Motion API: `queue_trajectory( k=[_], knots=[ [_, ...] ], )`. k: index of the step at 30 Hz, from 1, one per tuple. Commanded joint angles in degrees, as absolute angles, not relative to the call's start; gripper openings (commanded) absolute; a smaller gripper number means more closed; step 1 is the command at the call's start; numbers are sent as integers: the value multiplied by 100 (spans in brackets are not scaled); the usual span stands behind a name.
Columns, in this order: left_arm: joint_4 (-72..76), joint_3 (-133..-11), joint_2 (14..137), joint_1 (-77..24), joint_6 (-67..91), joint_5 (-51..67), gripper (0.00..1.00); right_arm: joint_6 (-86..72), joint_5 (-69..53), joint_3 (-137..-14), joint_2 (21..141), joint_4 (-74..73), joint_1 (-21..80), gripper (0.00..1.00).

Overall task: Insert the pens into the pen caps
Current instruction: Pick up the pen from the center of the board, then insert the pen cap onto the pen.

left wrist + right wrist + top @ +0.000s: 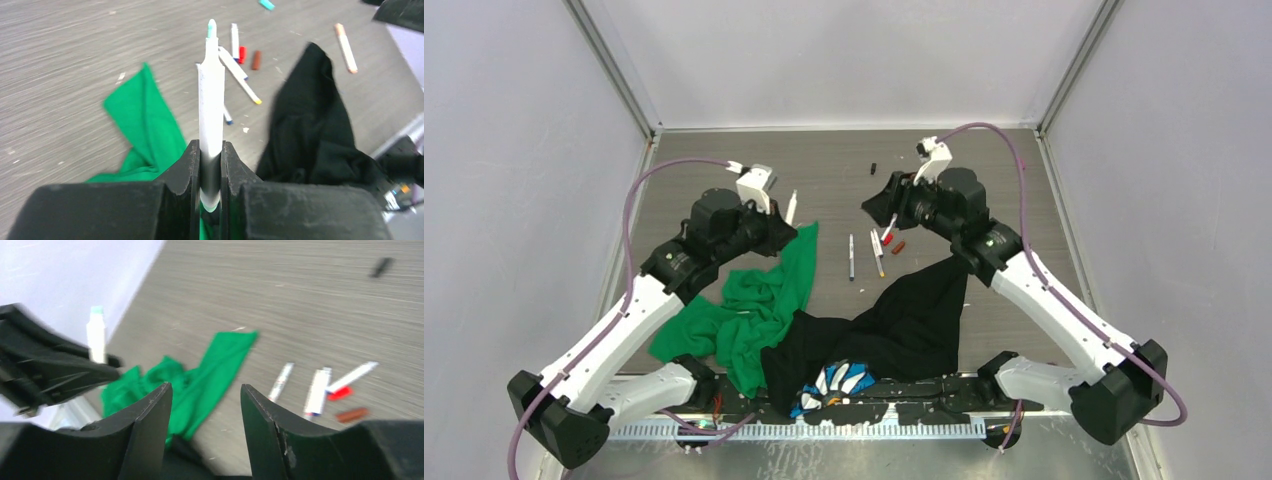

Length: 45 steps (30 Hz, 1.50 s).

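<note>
My left gripper (784, 222) (210, 150) is shut on a white pen with a teal tip (211, 90), held upright above the table; it also shows in the top view (791, 207) and the right wrist view (95, 335). My right gripper (871, 212) (206, 390) is open and empty, above the table beside the loose pens. Four white pens (851, 257) (877, 252) (889, 226) lie mid-table, with a red cap (887, 239) (341, 393) and a brown-orange cap (898, 247) (352, 414) beside them. A black cap (874, 168) (381, 267) lies farther back. A teal cap (266, 4) and an orange-ended pen (346, 41) show in the left wrist view.
A green cloth (754, 300) lies crumpled at the near left under my left arm. A black cloth (909, 320) lies at the near middle, with a blue-and-white patterned cloth (839, 380) at its front. Grey walls close in the table's left, back and right.
</note>
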<state>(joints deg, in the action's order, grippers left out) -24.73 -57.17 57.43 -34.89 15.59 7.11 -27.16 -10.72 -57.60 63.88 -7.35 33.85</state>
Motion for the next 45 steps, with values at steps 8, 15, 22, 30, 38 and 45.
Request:
queue_trajectory(
  k=[8,15,22,30,38,45],
  knots=[
    [-2550,-5880,5400,-3261,1442,-178,0,-2152,160,-6161,7859,-2076,1676,60],
    [-2558,-5889,5457,-3263,1501,70,0,-2240,221,-6419,8975,-1459,1495,68],
    [-2549,-5884,5443,-3261,1499,155,0,-2420,184,-6652,9790,-880,1478,76],
    [-2549,-5880,5419,-3261,1440,238,0,-2496,264,-6982,10472,-708,1405,79],
    [-2566,-5889,5420,-3261,1420,221,0,-2594,506,-7009,10726,-715,1372,81],
    [-2572,-5889,5406,-3265,1428,212,0,-2553,676,-7004,10881,-697,1310,81]
  ],
)
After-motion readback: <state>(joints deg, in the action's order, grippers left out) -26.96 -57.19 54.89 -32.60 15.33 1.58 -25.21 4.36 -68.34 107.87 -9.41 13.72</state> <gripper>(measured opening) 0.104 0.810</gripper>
